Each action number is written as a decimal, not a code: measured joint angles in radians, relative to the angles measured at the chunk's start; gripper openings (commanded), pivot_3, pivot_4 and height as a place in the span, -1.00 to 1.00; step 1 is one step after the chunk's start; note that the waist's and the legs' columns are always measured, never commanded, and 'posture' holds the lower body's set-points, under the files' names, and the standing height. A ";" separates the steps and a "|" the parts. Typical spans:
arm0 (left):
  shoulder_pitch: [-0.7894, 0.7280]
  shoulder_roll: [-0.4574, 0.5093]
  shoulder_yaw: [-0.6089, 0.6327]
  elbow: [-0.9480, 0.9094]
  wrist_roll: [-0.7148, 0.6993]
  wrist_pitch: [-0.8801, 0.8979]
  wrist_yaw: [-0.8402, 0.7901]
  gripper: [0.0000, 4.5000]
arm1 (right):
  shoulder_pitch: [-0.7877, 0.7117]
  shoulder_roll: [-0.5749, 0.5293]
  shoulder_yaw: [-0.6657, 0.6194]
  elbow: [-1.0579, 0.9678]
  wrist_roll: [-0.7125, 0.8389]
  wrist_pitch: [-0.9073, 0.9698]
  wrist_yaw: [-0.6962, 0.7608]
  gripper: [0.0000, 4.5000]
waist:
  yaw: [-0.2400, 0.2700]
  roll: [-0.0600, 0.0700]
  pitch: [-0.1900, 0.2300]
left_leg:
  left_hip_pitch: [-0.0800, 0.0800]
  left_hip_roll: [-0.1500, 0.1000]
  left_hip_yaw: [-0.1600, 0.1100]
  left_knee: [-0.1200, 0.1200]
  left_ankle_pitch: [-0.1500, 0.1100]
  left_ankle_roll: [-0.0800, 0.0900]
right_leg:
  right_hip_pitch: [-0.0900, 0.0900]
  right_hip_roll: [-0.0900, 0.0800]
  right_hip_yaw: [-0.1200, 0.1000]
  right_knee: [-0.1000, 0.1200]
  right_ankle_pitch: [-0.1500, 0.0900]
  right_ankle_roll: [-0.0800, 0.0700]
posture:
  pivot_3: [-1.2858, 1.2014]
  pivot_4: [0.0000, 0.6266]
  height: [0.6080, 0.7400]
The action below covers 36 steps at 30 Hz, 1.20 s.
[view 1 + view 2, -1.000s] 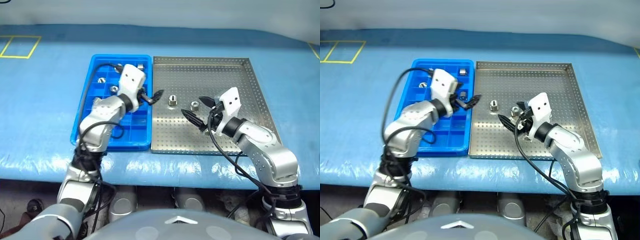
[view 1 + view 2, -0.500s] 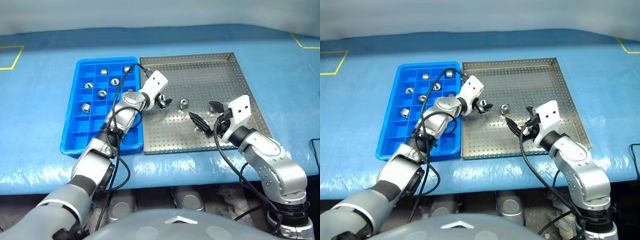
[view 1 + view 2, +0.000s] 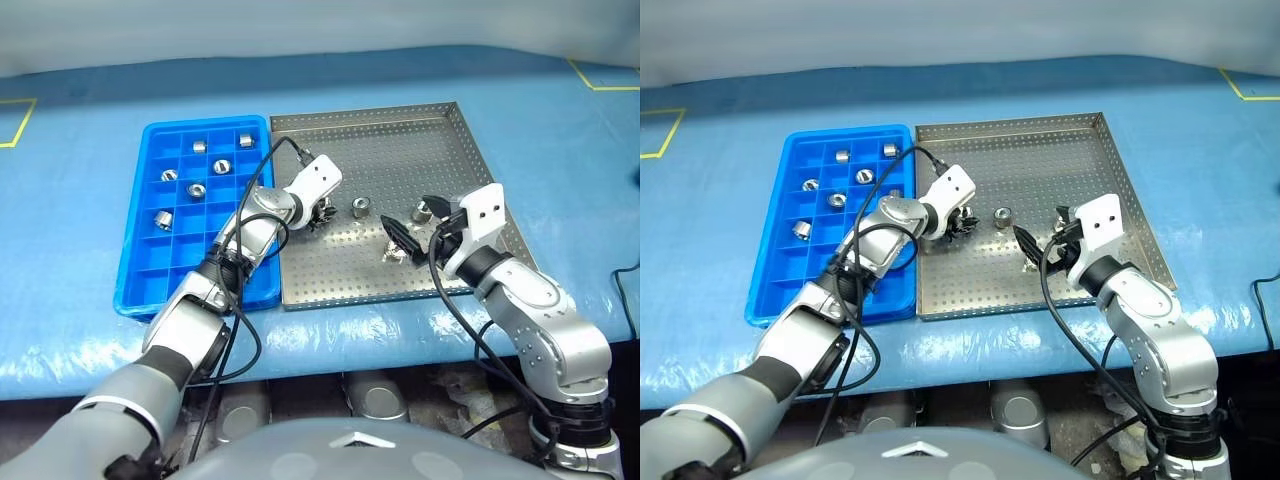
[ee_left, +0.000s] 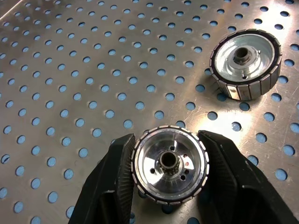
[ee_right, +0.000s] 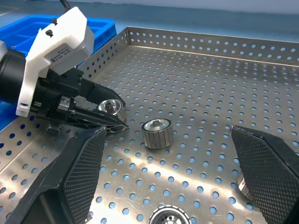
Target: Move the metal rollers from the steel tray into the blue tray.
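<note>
The steel tray point(image 3: 400, 150) lies right of the blue tray point(image 3: 190, 250). My left gripper point(image 3: 322, 213) is down on the steel tray's left part, shut on one metal roller point(image 4: 169, 171), with a finger pressed against each side of it. A second roller point(image 3: 360, 208) stands free just to its right. My right gripper point(image 3: 415, 222) hovers open over the tray's near right part. Two more rollers point(image 3: 392, 255) point(image 3: 422, 210) lie close to its fingers. Several rollers point(image 3: 197, 189) sit in the blue tray's far compartments.
Both trays rest on a light-blue table cover point(image 3: 560, 140). The blue tray's near compartments point(image 3: 175, 275) hold nothing. Yellow tape marks point(image 3: 600, 85) sit at the far corners. Black cables point(image 3: 455, 310) hang from both wrists.
The camera view has shifted. My left gripper moved from the blue tray's right edge onto the steel tray, sank and shut on a roller. The right gripper stayed open, about where it was.
</note>
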 measured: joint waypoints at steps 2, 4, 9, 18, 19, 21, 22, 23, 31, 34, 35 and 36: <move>0.025 -0.009 0.098 -0.077 -0.079 -0.022 -0.010 0.01 | -0.001 0.000 0.002 0.002 0.000 0.000 0.001 1.00 | 0.004 0.000 0.000 | -0.003 0.000 0.000 0.000 0.000 0.000 | -0.003 0.000 0.000 0.000 0.000 0.000 | -0.05 -0.52 1.00; 0.032 -0.010 0.195 -0.172 -0.173 -0.006 -0.028 0.01 | -0.004 0.000 0.005 0.006 0.000 -0.001 0.005 1.00 | 0.009 0.000 0.000 | -0.004 0.000 0.000 0.000 0.000 0.000 | -0.004 0.000 0.000 0.000 0.000 0.000 | -0.03 -0.52 1.00; 0.112 0.131 0.315 -0.424 -0.260 0.090 -0.031 0.01 | -0.015 0.000 0.025 0.033 -0.003 -0.002 0.024 1.00 | 0.008 0.001 -0.001 | -0.002 0.001 0.000 -0.001 0.000 0.000 | -0.003 0.000 0.001 0.000 0.000 0.000 | 0.00 -0.52 1.00; 0.412 0.389 0.467 -0.780 -0.330 0.272 -0.040 0.01 | -0.045 0.001 0.062 0.086 -0.010 -0.004 0.067 1.00 | 0.063 -0.001 0.001 | -0.002 0.001 0.000 0.000 0.000 0.000 | -0.003 -0.001 -0.002 0.001 -0.001 -0.001 | 0.09 -0.52 1.00; 0.414 0.386 0.473 -0.795 -0.339 0.279 -0.036 0.01 | -0.057 0.003 0.068 0.097 -0.011 -0.004 0.071 1.00 | 0.074 -0.002 0.001 | -0.002 0.001 -0.001 0.001 0.000 0.000 | -0.002 -0.001 -0.003 0.001 0.000 -0.001 | 0.10 -0.52 1.00; 0.404 0.352 0.454 -0.818 -0.355 0.284 -0.021 0.01 | -0.092 0.009 0.087 0.122 -0.017 -0.005 0.081 1.00 | 0.093 -0.001 0.001 | -0.002 0.001 -0.001 0.002 0.000 0.000 | -0.001 -0.001 -0.003 0.001 0.000 0.000 | 0.10 -0.52 1.00; 0.388 0.324 0.428 -0.818 -0.364 0.285 -0.019 0.01 | -0.102 0.011 0.094 0.125 -0.019 -0.006 0.084 1.00 | 0.103 -0.002 0.001 | -0.001 0.001 -0.001 0.002 0.000 0.000 | 0.001 -0.001 -0.004 0.000 0.000 0.000 | 0.09 -0.52 1.00; 0.367 0.296 0.398 -0.815 -0.369 0.285 -0.017 0.01 | -0.109 0.013 0.098 0.130 -0.020 -0.008 0.086 1.00 | 0.112 -0.002 0.001 | -0.001 0.000 -0.002 0.002 0.000 0.000 | 0.001 -0.001 -0.005 0.000 0.000 0.000 | 0.09 -0.52 1.00; 0.126 0.091 0.132 -0.459 -0.266 0.184 0.035 0.83 | -0.068 0.014 0.082 0.103 -0.036 -0.010 0.067 1.00 | 0.101 0.000 0.000 | -0.002 0.000 -0.003 0.000 0.000 0.001 | 0.003 -0.001 -0.005 -0.005 0.000 -0.001 | -0.03 -0.52 1.00; 0.025 0.030 0.053 -0.277 -0.196 0.129 0.050 0.95 | -0.013 0.014 0.041 0.055 -0.035 -0.009 0.040 1.00 | 0.083 0.000 0.000 | -0.003 0.000 -0.003 0.000 -0.001 0.002 | 0.003 -0.001 -0.005 -0.008 0.000 -0.001 | -0.08 -0.52 1.00; 0.003 0.022 0.034 -0.231 -0.174 0.113 0.049 0.95 | -0.001 0.014 0.034 0.038 -0.035 -0.009 0.034 1.00 | 0.071 0.000 0.000 | -0.004 0.000 -0.003 0.000 -0.001 0.002 | 0.003 -0.001 -0.005 -0.009 0.000 -0.001 | -0.09 -0.52 1.00; -0.023 0.012 0.012 -0.176 -0.155 0.098 0.044 0.95 | 0.020 0.014 0.019 0.018 -0.035 -0.009 0.027 1.00 | 0.064 0.001 -0.001 | -0.004 0.000 -0.003 0.000 -0.001 0.003 | 0.003 -0.001 -0.005 -0.009 0.000 -0.001 | -0.10 -0.52 1.00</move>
